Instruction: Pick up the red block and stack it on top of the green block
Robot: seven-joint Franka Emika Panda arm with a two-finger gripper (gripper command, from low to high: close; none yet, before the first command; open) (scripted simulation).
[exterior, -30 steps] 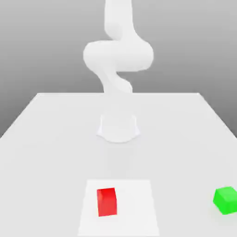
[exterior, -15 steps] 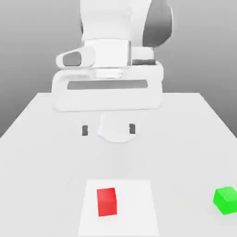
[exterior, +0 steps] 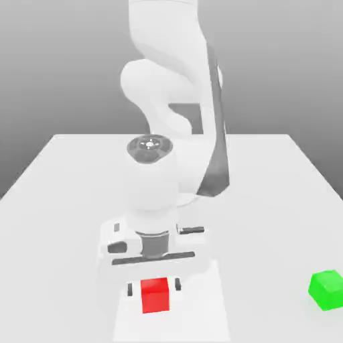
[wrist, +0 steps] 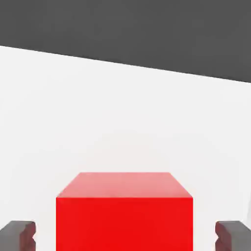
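Note:
The red block [exterior: 155, 295] rests on the white table near its front edge, on a lighter square patch [exterior: 208, 308]. My gripper [exterior: 153, 288] hangs just above it, open, with one dark fingertip [exterior: 130, 289] on each side of the cube's upper part. In the hand view the red block [wrist: 123, 215] sits between the two dark fingertips [wrist: 17, 234], with a gap on each side. The green block [exterior: 327, 289] lies on the table far toward the exterior view's right, well apart from the gripper.
The white table [exterior: 60, 194] spreads out around the blocks. The arm's base and links [exterior: 171, 100] rise behind the gripper at the middle of the table.
The hand has come forward and dropped from high above the table's middle to just over the red block, its fingers now straddling the cube. Both blocks have stayed in place.

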